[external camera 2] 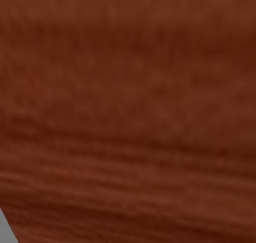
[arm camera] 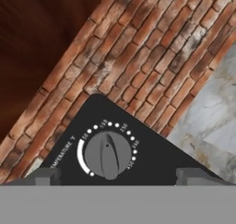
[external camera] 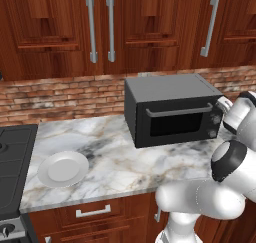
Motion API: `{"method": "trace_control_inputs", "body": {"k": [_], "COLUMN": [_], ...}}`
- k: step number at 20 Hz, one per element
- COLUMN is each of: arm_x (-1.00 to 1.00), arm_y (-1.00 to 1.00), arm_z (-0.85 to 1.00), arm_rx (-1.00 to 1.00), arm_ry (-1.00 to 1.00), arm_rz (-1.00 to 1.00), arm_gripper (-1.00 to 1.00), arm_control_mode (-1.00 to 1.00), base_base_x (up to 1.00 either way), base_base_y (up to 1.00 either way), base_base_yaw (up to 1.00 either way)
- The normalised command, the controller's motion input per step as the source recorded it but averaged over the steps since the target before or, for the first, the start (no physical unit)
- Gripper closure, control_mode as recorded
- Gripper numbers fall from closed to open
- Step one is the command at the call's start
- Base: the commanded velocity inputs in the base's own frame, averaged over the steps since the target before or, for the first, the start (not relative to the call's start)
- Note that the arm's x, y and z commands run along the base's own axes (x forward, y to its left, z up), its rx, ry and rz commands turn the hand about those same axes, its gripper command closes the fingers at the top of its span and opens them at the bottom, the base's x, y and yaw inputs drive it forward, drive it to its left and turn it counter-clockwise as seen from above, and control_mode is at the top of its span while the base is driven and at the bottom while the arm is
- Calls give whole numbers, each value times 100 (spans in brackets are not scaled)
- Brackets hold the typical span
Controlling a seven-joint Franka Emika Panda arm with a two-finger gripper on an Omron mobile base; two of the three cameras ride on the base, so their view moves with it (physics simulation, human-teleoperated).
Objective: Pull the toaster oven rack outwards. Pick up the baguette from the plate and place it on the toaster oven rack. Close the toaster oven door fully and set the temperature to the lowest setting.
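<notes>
Toaster oven (external camera: pixel 172 109) shut, plate (external camera: pixel 63 168) bare.
Dark grey oven at counter rear w/ door (external camera: pixel 176 122) closed, silver handle across; temp knob (arm camera: pixel 108 154) pointer approx. mid-scale, hard to read. White plate front-left, well apart.

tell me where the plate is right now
In the left base view the plate lies on the marble counter, near its front left corner, beside the stove and left of the toaster oven.

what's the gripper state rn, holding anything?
gripper: jaws open wide, holding nothing, one on each side of the temperature knob of the toaster oven, not closed on it.
</notes>
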Motion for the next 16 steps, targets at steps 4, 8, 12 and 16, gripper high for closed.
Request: {"method": "trace_control_inputs", "body": {"k": [4, 8, 12, 16], "arm_x": [0, 0, 0, 0], "arm_y": [-3, -20, -8, -4], "arm_z": [2, 0, 0, 6], "arm_rx": [2, 9, 21, 22], "arm_ry": [0, 0, 9, 21], "arm_rz": [0, 0, 0, 0], "arm_gripper": [-100, -100, -100, -100], "arm_control_mode": [-100, -100, -100, -100], "base_base_x": [0, 0, 0, 0], "base_base_y": [0, 0, 0, 0], "base_base_yaw": [0, 0, 0, 0]}}
